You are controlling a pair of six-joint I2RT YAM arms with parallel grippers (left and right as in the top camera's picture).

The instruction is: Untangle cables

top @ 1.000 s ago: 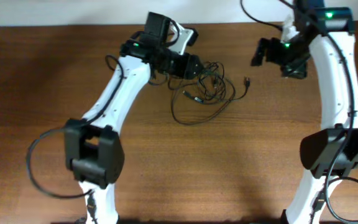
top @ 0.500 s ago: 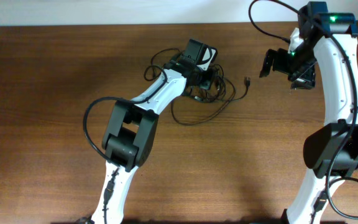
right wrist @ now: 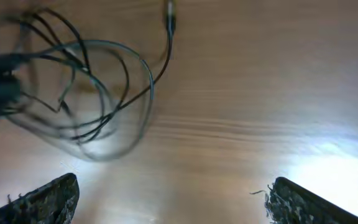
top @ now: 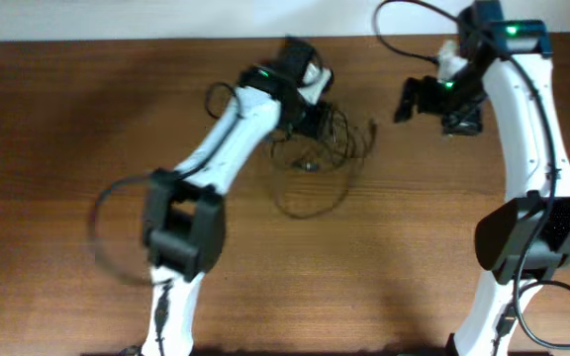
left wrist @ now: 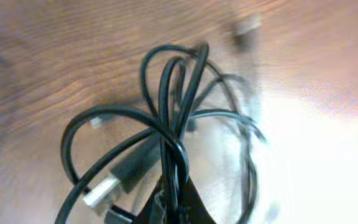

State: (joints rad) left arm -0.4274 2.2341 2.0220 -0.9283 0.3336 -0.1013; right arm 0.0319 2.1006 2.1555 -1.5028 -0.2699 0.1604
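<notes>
Firmly, left gripper (left wrist: pixel 171 204) pinches the tangled cables (left wrist: pixel 165 109) on the wooden table (right wrist: pixel 260 93); right gripper (right wrist: pixel 173 199) gapes wide nearby.

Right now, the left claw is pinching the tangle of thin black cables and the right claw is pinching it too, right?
Not quite. The right claw is wide open and empty, away from the tangle of thin black cables, as the right wrist view shows. The left claw is pinching it.

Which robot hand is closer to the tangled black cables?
Left. The left gripper is shut on the cables, pinching a few strands. The right gripper hangs open off to the side, touching none.
</notes>
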